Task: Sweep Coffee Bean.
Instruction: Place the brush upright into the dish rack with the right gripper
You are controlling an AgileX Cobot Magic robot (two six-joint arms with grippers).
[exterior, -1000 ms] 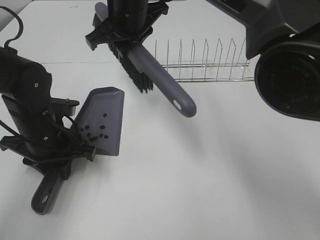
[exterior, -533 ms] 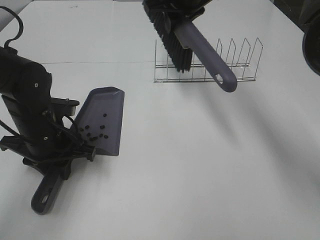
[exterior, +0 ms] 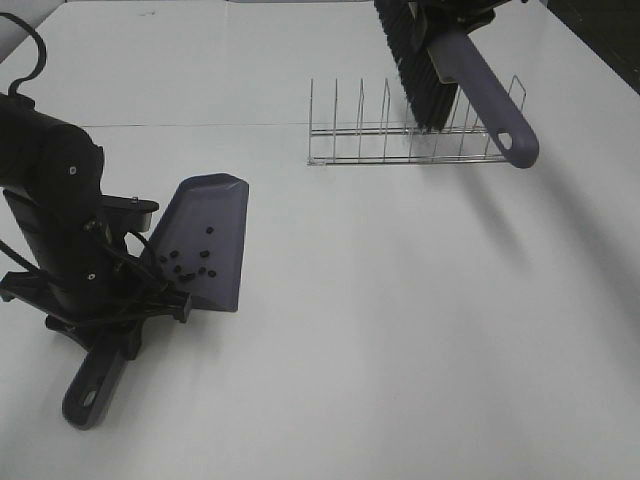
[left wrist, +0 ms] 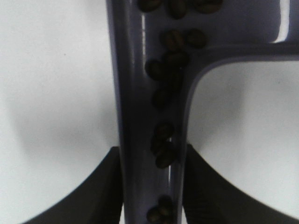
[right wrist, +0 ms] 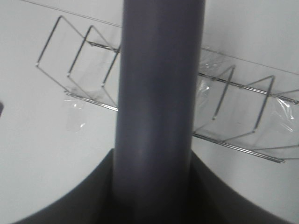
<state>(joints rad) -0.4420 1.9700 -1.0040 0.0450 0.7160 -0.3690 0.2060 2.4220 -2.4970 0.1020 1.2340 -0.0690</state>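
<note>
The grey-purple dustpan (exterior: 208, 235) lies on the white table at the left, with several coffee beans (exterior: 190, 262) in it. My left gripper (exterior: 112, 308) is shut on the dustpan's handle (exterior: 92, 385). In the left wrist view the beans (left wrist: 164, 140) lie along the dustpan's channel (left wrist: 131, 93) between the fingers (left wrist: 88, 196). My right gripper (exterior: 452, 8), mostly cut off at the top edge, is shut on the brush (exterior: 470, 80). It holds the brush in the air over the wire rack, bristles (exterior: 412, 70) down. The brush handle (right wrist: 159, 93) fills the right wrist view.
A wire dish rack (exterior: 400, 140) stands at the back right of the table and also shows in the right wrist view (right wrist: 88, 65). The left arm's dark body (exterior: 50, 210) stands beside the dustpan. The table (exterior: 400, 330) is white.
My right arm has carried the brush from above the dustpan to the right and back, over the wire rack. The left arm, dustpan and beans have not moved.
</note>
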